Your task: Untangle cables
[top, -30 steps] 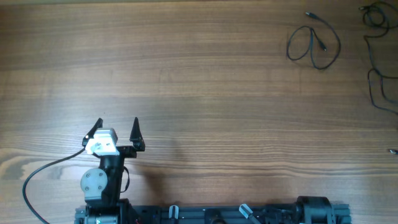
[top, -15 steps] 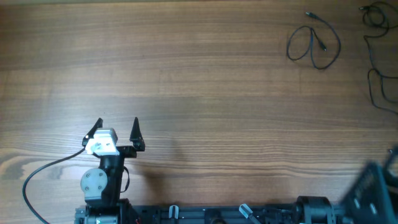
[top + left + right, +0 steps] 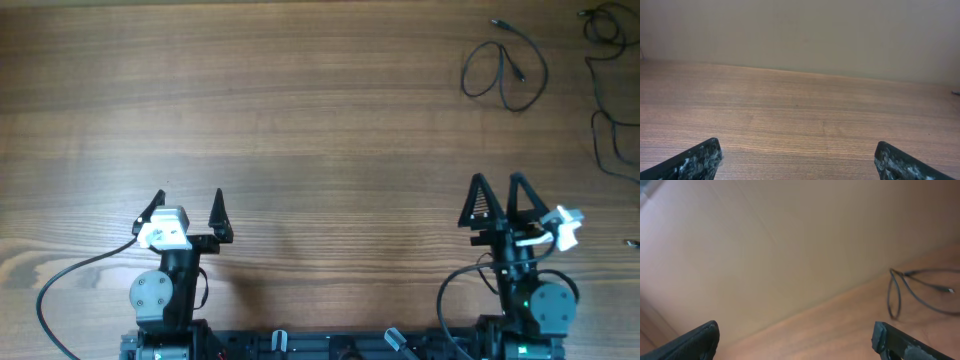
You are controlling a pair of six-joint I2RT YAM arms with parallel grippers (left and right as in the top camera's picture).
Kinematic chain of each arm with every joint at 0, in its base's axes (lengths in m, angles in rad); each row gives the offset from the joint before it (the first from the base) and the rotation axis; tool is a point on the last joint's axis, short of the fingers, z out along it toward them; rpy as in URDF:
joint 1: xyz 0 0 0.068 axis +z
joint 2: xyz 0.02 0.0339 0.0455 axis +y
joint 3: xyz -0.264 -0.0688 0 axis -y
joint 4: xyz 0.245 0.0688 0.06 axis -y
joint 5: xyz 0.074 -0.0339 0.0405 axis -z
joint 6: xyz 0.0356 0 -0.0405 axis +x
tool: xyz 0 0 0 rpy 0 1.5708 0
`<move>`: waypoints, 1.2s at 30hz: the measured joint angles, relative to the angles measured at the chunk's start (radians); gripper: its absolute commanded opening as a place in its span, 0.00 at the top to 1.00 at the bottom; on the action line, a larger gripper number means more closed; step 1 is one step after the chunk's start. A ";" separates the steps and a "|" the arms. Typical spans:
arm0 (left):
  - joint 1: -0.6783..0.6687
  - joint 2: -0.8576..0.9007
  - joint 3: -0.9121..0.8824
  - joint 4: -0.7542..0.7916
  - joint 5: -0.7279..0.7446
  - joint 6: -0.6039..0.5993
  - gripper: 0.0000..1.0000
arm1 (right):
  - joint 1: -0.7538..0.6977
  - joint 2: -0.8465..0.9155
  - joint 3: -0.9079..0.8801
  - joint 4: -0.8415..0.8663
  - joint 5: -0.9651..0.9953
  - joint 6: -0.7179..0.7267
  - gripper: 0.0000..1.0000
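One thin black cable (image 3: 503, 72) lies as a loose loop at the far right of the wooden table (image 3: 320, 120), both plug ends showing. More cables (image 3: 604, 95) trail along the right edge, bunched at the top corner (image 3: 603, 22). My left gripper (image 3: 189, 195) stands open near the front left, far from them. My right gripper (image 3: 497, 180) is open at the front right, well short of the loop. In the right wrist view the cable loop (image 3: 920, 292) lies ahead to the right of my open gripper (image 3: 797, 332). The left wrist view shows only bare wood between my left gripper's (image 3: 797, 155) open fingers.
A thicker black robot cable (image 3: 60, 285) curves over the table beside the left arm's base. The arm bases and a dark rail (image 3: 340, 345) run along the front edge. A beige wall (image 3: 800, 30) rises behind the table's far edge.
The right arm has swung in from the lower right corner and now stands at the front right with its jaws open. The left arm and the cables have not moved.
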 measured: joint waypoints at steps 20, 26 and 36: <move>0.000 0.000 0.000 0.000 0.000 0.006 0.00 | 0.000 0.001 -0.009 -0.184 0.020 -0.021 0.00; 0.000 0.000 0.000 0.000 0.000 0.006 0.00 | 0.000 -0.005 -0.009 -0.185 0.024 -0.038 0.00; 0.000 0.000 0.000 0.000 0.000 0.006 0.00 | 0.000 -0.006 -0.009 -0.186 0.027 -0.620 0.00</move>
